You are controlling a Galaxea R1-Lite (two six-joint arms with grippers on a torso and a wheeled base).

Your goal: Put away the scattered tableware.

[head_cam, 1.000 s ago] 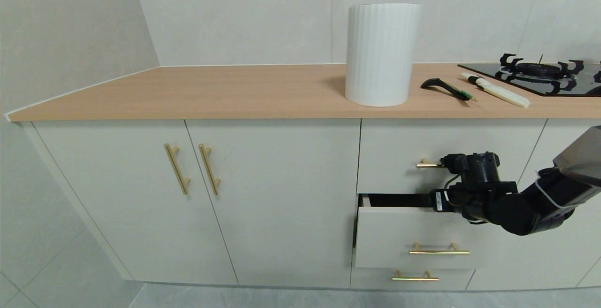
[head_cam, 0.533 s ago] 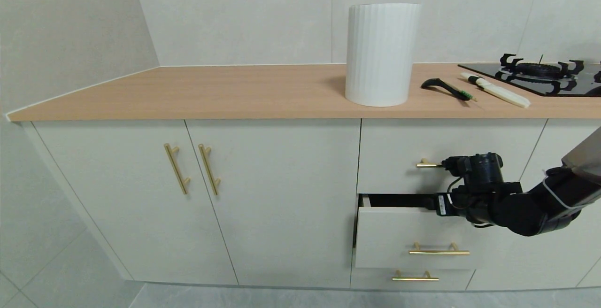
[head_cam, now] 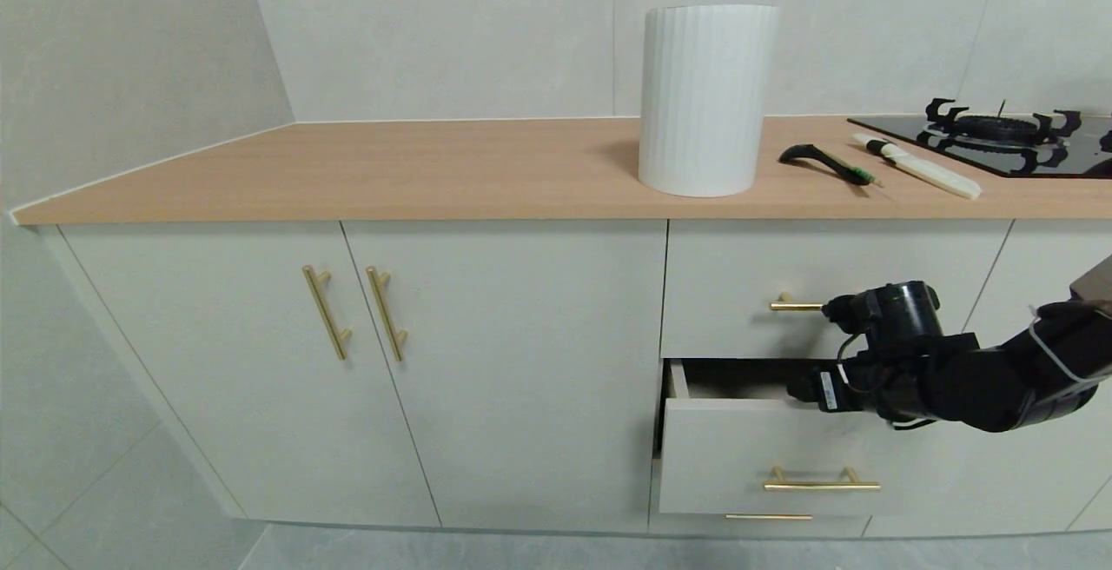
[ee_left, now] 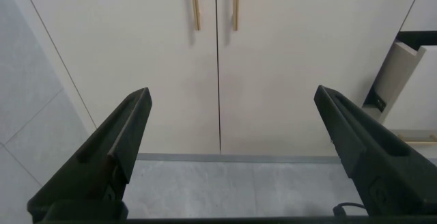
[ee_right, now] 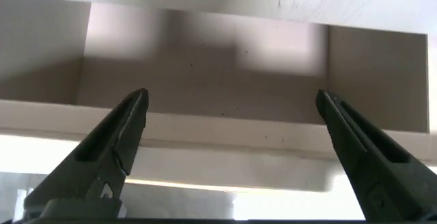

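A tall white ribbed cylinder (head_cam: 705, 101) stands on the wooden countertop (head_cam: 417, 172), left of a black gas hob (head_cam: 999, 130), above the pale drawers with gold bar handles (head_cam: 327, 312).

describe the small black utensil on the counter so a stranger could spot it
On the wooden countertop, find the tall white ribbed cylinder; between it and the black gas hob lie two utensils. The short black curved utensil is the one nearer the cylinder, green-tipped, unlike the longer cream-coloured tool beside it.
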